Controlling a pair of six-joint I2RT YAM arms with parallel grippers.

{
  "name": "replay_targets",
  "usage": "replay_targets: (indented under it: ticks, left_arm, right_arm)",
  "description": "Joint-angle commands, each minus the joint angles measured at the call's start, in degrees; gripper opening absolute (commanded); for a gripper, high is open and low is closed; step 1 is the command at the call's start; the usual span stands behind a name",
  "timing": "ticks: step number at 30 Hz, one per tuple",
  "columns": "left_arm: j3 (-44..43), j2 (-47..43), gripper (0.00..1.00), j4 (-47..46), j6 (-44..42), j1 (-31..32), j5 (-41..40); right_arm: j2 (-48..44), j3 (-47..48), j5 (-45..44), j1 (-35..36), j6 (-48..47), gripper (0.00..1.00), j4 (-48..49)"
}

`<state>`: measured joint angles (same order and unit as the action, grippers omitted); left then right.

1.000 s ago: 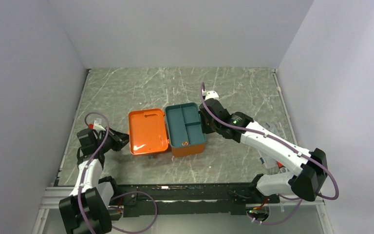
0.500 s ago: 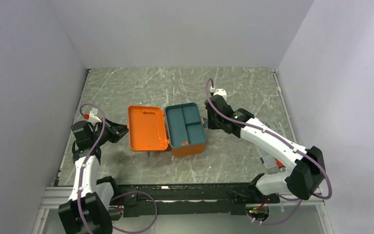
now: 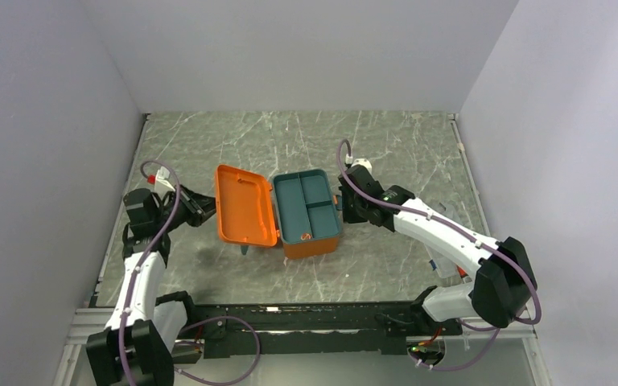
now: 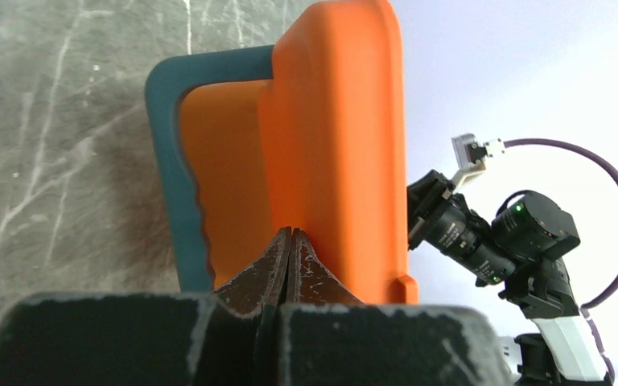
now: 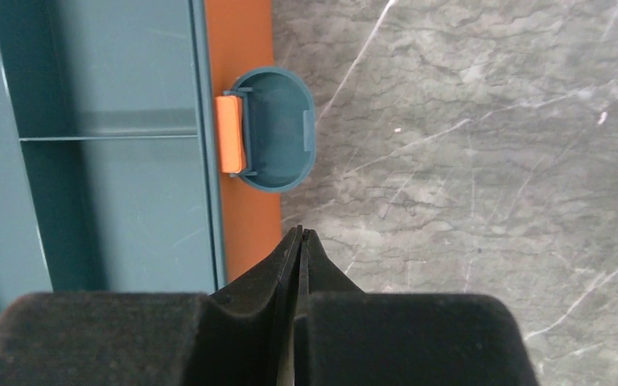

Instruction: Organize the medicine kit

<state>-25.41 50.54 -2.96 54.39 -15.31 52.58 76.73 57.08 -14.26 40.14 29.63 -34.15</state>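
The medicine kit (image 3: pixel 314 245) is an orange box standing open in the middle of the table, with a teal divided tray (image 3: pixel 310 205) inside it. Its orange lid (image 3: pixel 245 207) is tilted up off the table on its hinge. My left gripper (image 3: pixel 207 207) is shut, its tips (image 4: pixel 291 233) against the lid's outer face (image 4: pixel 338 145), beside the teal handle (image 4: pixel 169 161). My right gripper (image 3: pixel 343 207) is shut and empty at the kit's right side; its tips (image 5: pixel 300 233) are just below the teal latch (image 5: pixel 278 129), at the orange rim (image 5: pixel 241 48).
A small brownish item (image 3: pixel 306 236) lies at the front end of the tray's long left compartment. White packets (image 3: pixel 447 269) lie on the table near the right arm's base. Grey walls close in the table on the left, back and right.
The lid has tilted further up off the table. My left gripper has moved up with it. My right gripper has shifted slightly beside the latch.
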Motion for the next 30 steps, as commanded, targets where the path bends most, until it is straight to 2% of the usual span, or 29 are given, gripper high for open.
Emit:
replay_targets:
  ticks: [1, 16, 30]
  left_arm:
    - [-3.1, 0.8, 0.00, -5.0, 2.2, 3.6, -0.9]
    - [-8.1, 5.2, 0.00, -9.1, 4.4, 16.6, -6.8]
    - [-8.3, 7.4, 0.00, -11.2, 4.6, 21.4, -8.3]
  right_arm:
    - [-0.6, -1.1, 3.6, -0.3, 1.0, 0.03, 4.0]
    - [0.9, -1.2, 9.6, 3.0, 1.4, 0.01, 8.6]
    - [4.0, 1.1, 10.8, 8.1, 2.9, 0.01, 11.3]
